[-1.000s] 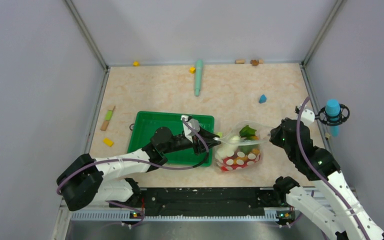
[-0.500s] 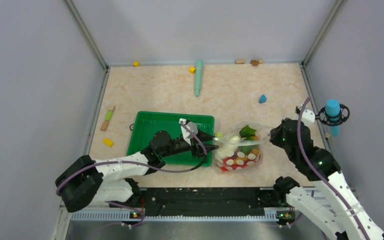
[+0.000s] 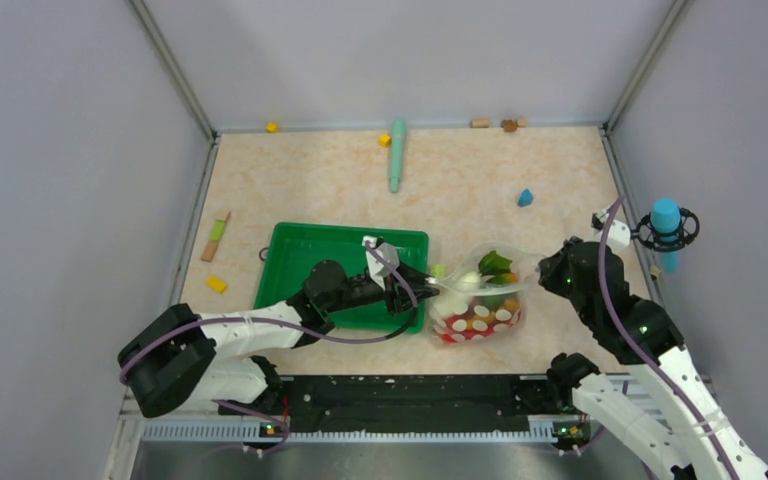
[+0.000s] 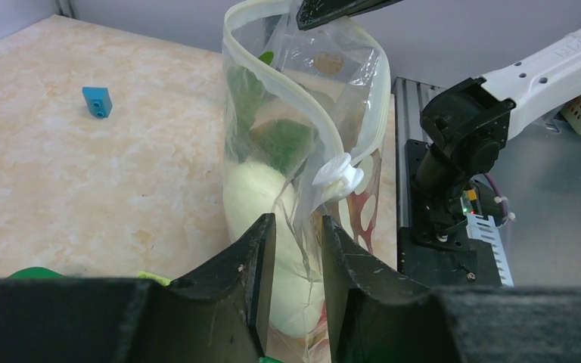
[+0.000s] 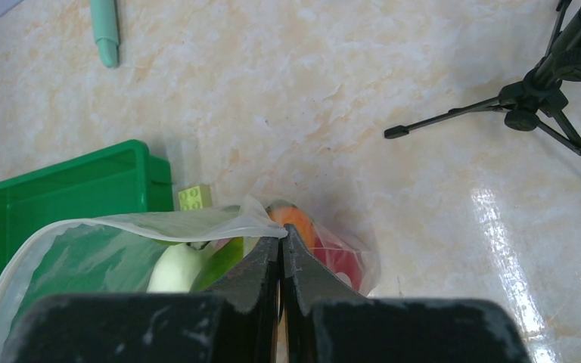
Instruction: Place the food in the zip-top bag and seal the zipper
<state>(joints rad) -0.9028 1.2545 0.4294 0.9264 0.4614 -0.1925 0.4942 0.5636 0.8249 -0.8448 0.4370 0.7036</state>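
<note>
Beige marbled table (image 3: 460, 190), grey walls all round. Bag (image 3: 480, 300) stands just right of the green tray (image 3: 300, 250), held upright between the two arms with its mouth gaping.

Contents seen through the film: white radish (image 4: 261, 204), green leaf (image 4: 284, 140) above it; red print with white dots low down on the bag.

Right claw (image 5: 281, 240): fingers pressed together, pinching one end of the bag's mouth edge.

Left claw (image 4: 297, 227): fingers slightly spread, bag wall standing in the gap. Whether the pads touch the film, cannot tell.

Zipper strip (image 4: 325, 151) curves along the rim, unsealed, with a white tab (image 4: 340, 172) on it.

Teal stick (image 3: 397, 150) and blue block (image 3: 525, 197) lie well apart from the bag, toward the back.
</note>
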